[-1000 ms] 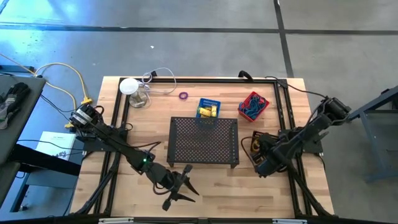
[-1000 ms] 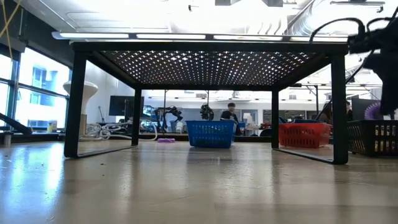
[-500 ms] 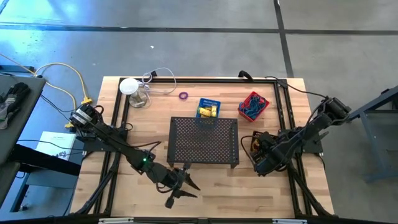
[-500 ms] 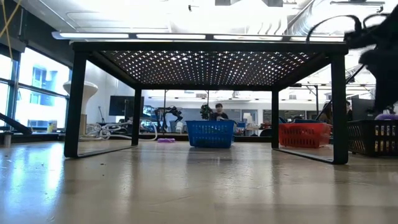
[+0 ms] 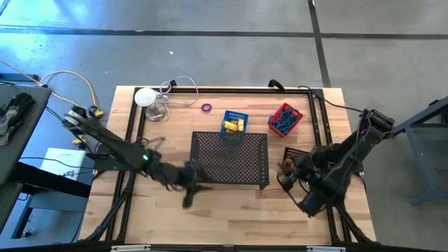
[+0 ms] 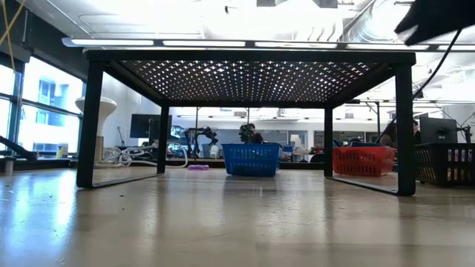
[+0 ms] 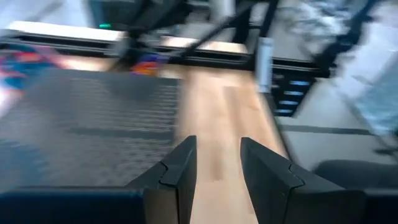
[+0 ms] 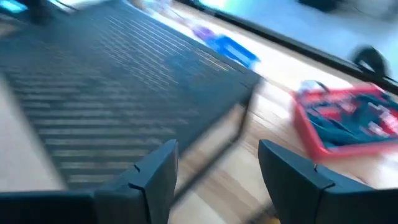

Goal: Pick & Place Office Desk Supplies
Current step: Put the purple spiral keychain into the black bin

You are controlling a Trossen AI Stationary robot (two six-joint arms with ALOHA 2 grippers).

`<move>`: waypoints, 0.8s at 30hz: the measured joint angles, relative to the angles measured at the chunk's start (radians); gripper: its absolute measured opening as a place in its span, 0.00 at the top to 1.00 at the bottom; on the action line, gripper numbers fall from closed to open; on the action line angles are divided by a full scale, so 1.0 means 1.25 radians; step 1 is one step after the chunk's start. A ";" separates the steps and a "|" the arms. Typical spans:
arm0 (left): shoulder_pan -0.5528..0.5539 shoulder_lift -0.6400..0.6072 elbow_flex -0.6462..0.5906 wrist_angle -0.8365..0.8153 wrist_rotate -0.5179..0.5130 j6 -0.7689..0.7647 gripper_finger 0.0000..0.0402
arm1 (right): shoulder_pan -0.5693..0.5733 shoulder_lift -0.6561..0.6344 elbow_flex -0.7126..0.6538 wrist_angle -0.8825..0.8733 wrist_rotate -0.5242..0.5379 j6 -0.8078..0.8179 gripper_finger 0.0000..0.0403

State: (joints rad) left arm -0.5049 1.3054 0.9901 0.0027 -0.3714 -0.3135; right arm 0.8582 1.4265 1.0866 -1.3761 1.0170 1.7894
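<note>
The right gripper (image 8: 217,180) is standing with its two dark fingers (image 8: 155,177) spread apart and nothing lying between them; in its wrist view it is looking over bare wood toward the black mesh tray (image 8: 124,93), the red basket (image 8: 348,121) and the blue basket (image 8: 233,51); in the high view the right arm is reaching in from the table's right edge, with the gripper (image 5: 288,180) hanging beside a small black basket (image 5: 294,157) at the mesh tray's right.

The left gripper (image 7: 217,168) is showing a gap between its fingers (image 7: 180,171) with only bare table visible through it, so it is gripping nothing; from above, the gripper (image 5: 190,178) is sitting blurred at the near left corner of the mesh tray (image 5: 230,158), with the left arm stretching back to the table's left edge.

Among the office supplies, the red basket (image 5: 285,118) is holding blue and dark rubber-band loops (image 5: 283,120) at the far right of the table; the blue basket (image 5: 234,122) is holding small yellow boxes (image 5: 232,125) just behind the mesh tray; a purple ring (image 5: 206,108) is lying loose on the wood between the blue basket and a white round-topped object (image 5: 147,99) with a cable at the far left; something orange is showing in the black basket, too small to name.

In the low view the mesh tray (image 6: 249,55) is spanning the picture on its legs, with the blue basket (image 6: 252,159) and the red basket (image 6: 364,160) standing beyond it and the black basket (image 6: 445,163) at its right.
</note>
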 joint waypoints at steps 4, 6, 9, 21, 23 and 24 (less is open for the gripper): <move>0.082 -0.133 0.000 -0.179 -0.098 -0.069 0.70 | 0.041 0.000 0.000 0.114 0.074 -0.069 0.48; 0.153 -0.187 0.000 -0.256 -0.143 -0.110 0.70 | 0.053 0.002 0.000 0.181 0.111 -0.118 0.48; 0.283 -0.234 0.000 -0.343 -0.154 -0.127 0.70 | 0.059 0.004 0.000 0.275 0.155 -0.205 0.48; 0.859 -0.136 0.000 -0.421 0.249 -0.233 0.70 | 0.022 0.005 0.000 0.528 0.143 -0.483 0.48; 0.922 -0.089 0.000 -0.403 0.321 -0.237 0.70 | 0.017 0.005 0.000 0.549 0.135 -0.502 0.48; 0.943 -0.064 0.000 -0.394 0.344 -0.240 0.70 | 0.014 0.005 0.000 0.556 0.128 -0.512 0.48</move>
State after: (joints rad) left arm 0.6739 1.2249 0.9901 -0.4902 0.0582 -0.6138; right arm 0.8759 1.4322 1.0866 -0.6810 1.1770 1.1493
